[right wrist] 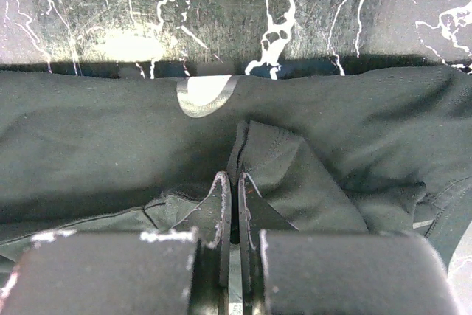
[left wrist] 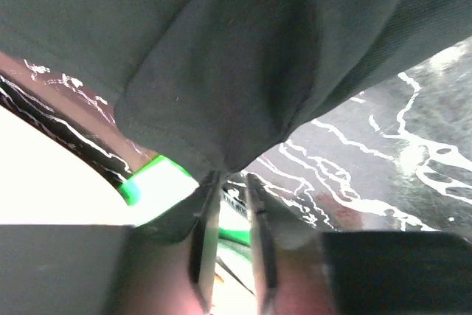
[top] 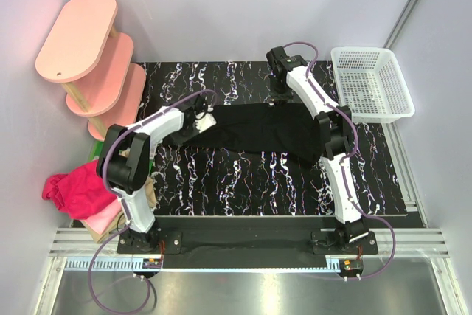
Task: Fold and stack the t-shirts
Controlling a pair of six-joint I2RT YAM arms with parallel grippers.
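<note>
The black t-shirt (top: 262, 132) lies spread across the middle of the marbled table (top: 243, 182). My left gripper (top: 198, 120) is at its left edge, and in the left wrist view the gripper (left wrist: 228, 176) is shut on a pinch of the shirt's hem (left wrist: 221, 79), which drapes up from the tips. My right gripper (top: 283, 99) is at the shirt's far edge. In the right wrist view it (right wrist: 237, 176) is shut on a raised fold of the black cloth (right wrist: 287, 167), near a white print patch (right wrist: 205, 96). A magenta tee (top: 74, 186) lies bunched at the left on pink and tan cloth (top: 103, 220).
A pink tiered shelf (top: 85, 57) stands at the back left. A white mesh basket (top: 371, 82) sits at the back right. A green packet (left wrist: 151, 182) with a white label lies on the left part of the table, below my left gripper.
</note>
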